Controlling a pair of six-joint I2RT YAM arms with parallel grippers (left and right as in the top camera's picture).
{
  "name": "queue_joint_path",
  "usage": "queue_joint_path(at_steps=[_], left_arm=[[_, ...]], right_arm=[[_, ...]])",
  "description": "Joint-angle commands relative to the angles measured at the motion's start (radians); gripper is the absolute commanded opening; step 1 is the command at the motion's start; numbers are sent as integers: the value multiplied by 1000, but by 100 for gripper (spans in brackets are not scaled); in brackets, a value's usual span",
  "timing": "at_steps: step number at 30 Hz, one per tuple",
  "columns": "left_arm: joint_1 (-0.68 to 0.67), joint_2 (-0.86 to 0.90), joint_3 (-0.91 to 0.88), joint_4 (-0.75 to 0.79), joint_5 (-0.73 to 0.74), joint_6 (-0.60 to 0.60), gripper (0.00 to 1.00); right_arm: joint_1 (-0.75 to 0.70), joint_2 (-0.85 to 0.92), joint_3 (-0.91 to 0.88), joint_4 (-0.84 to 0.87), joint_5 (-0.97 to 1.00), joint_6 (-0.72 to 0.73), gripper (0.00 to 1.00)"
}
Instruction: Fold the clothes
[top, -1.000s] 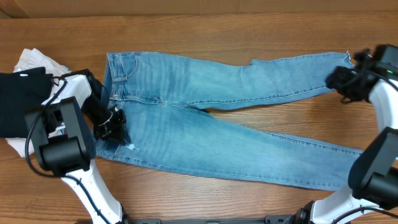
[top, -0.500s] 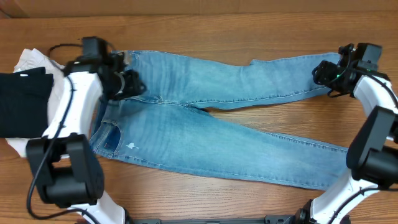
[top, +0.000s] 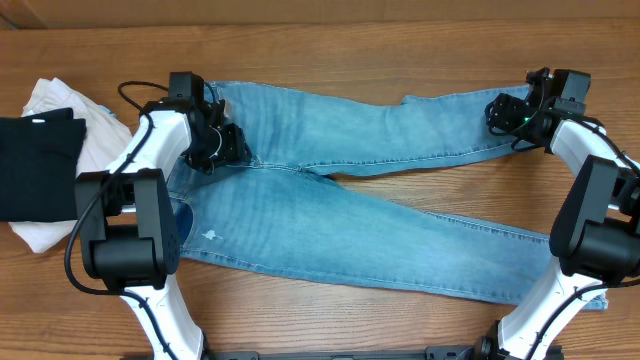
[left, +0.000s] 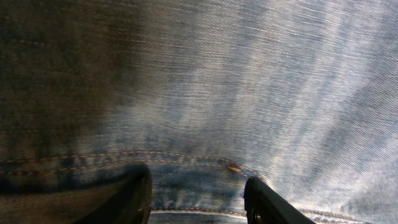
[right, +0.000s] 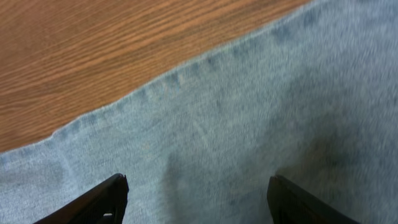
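The light-blue jeans (top: 360, 190) lie flat on the wooden table, waistband at the left, two long legs spread out to the right. My left gripper (top: 228, 147) is open over the seat of the jeans near the waistband; in the left wrist view its fingers (left: 196, 199) straddle a stitched seam of the denim (left: 205, 93). My right gripper (top: 500, 112) is open over the far end of the upper leg; in the right wrist view its fingers (right: 196, 199) are spread above the denim (right: 249, 124) near its edge.
A folded black garment (top: 35, 165) lies on a white garment (top: 55, 100) at the left edge. The lower leg's hem reaches the right arm's base at the front right. Bare wood (right: 93, 56) lies beyond the upper leg.
My left gripper has swung from the lower left of the waistband up and right onto the seat. My right gripper has moved left from off the hem onto the upper leg's end.
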Motion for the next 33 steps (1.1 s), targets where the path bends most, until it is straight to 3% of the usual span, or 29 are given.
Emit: queue_joint_path(at_steps=[1, 12, 25, 33], left_arm=[[45, 10, 0, -17, -101, -41, 52], [65, 104, 0, -27, -107, -66, 51], [76, 115, 0, -93, -132, -152, 48], [81, 115, 0, -94, -129, -157, 54]], right_arm=[[3, 47, 0, 1, 28, 3, 75], [-28, 92, 0, 5, 283, 3, 75], [-111, 101, 2, 37, 365, 3, 73], [-169, 124, 2, 0, 366, 11, 74]])
